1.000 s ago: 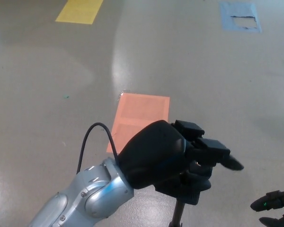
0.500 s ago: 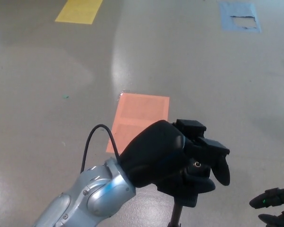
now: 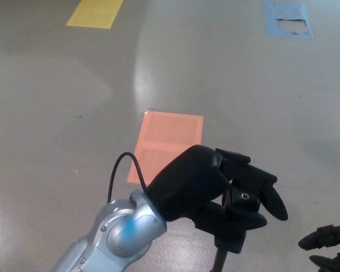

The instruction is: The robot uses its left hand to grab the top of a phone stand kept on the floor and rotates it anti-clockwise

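Robot's black left hand (image 3: 190, 184) clamps black phone stand's top (image 3: 246, 198) mid-turn; next, likely more anti-clockwise wrist roll w/ firm grip.

At the lower left of the frame we see the left forearm (image 3: 110, 241), a rounded silver-grey metal shell with small dark screw heads and a bluish sheen. A thin black cable (image 3: 124, 170) loops up from its wrist. The left hand (image 3: 195, 181) is smooth matte black; the right hand (image 3: 328, 249), lower right, is black too.
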`<state>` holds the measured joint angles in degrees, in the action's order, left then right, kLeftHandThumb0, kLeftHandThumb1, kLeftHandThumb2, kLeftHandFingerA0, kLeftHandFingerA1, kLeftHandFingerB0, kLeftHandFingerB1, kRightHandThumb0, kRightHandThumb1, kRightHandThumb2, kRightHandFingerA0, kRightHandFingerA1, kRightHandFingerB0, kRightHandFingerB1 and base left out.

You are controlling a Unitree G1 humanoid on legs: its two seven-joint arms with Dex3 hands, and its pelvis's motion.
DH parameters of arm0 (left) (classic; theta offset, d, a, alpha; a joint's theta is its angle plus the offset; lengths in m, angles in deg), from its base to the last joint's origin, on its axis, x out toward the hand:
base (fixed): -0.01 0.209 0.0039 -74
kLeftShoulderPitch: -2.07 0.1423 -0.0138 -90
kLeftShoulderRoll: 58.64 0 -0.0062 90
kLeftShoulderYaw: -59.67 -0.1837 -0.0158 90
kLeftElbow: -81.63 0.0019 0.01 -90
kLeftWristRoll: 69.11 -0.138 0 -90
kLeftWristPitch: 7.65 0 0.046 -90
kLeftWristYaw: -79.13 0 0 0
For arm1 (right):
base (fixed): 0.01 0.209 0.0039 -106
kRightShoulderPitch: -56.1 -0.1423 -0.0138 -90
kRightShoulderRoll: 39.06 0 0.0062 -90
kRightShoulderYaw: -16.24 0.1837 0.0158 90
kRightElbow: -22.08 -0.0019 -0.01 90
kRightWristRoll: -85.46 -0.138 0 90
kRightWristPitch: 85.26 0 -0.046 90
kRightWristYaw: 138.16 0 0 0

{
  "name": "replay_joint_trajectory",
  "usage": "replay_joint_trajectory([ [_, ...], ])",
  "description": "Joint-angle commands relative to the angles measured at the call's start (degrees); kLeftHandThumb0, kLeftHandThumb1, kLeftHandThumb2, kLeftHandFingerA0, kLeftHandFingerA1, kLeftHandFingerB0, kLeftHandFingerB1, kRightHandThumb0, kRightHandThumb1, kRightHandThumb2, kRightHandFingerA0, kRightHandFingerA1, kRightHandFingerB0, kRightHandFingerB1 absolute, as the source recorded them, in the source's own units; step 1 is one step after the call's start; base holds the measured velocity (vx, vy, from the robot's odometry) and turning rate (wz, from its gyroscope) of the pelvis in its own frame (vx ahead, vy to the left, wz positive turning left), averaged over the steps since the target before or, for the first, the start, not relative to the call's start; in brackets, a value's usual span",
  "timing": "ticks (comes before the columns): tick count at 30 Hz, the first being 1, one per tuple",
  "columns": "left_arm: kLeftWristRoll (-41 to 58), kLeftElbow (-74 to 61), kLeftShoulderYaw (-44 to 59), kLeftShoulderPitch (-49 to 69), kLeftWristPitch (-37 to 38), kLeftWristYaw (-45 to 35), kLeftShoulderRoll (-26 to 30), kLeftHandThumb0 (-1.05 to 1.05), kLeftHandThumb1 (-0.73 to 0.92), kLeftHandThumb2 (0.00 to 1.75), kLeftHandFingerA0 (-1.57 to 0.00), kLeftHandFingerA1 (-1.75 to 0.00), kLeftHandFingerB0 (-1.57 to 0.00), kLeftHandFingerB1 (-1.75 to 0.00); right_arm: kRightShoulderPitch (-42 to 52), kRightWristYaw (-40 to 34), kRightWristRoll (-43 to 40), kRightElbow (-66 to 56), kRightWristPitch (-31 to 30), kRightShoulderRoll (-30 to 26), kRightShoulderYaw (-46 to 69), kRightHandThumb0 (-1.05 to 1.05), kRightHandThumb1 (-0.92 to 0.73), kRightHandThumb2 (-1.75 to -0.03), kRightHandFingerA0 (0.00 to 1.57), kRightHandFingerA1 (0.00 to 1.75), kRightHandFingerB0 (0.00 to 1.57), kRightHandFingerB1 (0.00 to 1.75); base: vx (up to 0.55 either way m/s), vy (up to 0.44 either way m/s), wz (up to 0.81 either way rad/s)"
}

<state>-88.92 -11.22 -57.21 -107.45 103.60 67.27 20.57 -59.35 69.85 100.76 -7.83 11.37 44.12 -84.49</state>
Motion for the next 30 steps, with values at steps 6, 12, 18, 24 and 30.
replay_joint_trajectory([
  [6,30.3,-5.3,6.8,1.9,-34.8,-14.4,-5.1,-0.21,0.72,0.64,-1.19,-0.75,-0.98,-0.60,-1.6,-0.7,0.3,-0.1,-0.1,-1.1,0.0,-0.58,-0.73,-0.63,0.52,0.42,0.33,0.35,0.00,0.000,0.00],
  [12,32.8,-5.1,8.9,0.3,-41.8,-15.4,-5.7,-0.21,0.71,0.62,-1.21,-0.73,-0.99,-0.60,-2.3,-0.7,0.3,-0.2,-0.4,-1.0,-0.1,-0.48,-0.75,-0.62,0.51,0.41,0.38,0.36,0.00,0.000,0.00],
  [18,36.3,-4.7,10.8,-1.0,-47.9,-15.9,-6.5,-0.19,0.70,0.62,-1.21,-0.73,-1.00,-0.60,-2.5,-0.2,-0.1,-0.7,0.0,-1.1,0.3,-0.51,-0.74,-0.62,0.49,0.41,0.38,0.36,0.00,0.000,0.00],
  [24,39.2,-3.2,13.0,-2.6,-53.7,-15.7,-7.3,-0.22,0.68,0.62,-1.25,-0.69,-1.01,-0.60,-3.0,-0.2,0.3,-0.4,0.0,-1.2,-0.1,-0.55,-0.77,-0.62,0.52,0.41,0.38,0.35,0.00,0.000,0.00],
  [30,41.0,-2.4,15.7,-4.0,-61.2,-13.6,-8.7,-0.22,0.68,0.62,-1.22,-0.72,-0.99,-0.61,-3.4,-0.1,0.2,0.1,-0.7,-1.1,0.0,-0.53,-0.77,-0.61,0.53,0.41,0.39,0.35,0.00,0.000,0.00],
])
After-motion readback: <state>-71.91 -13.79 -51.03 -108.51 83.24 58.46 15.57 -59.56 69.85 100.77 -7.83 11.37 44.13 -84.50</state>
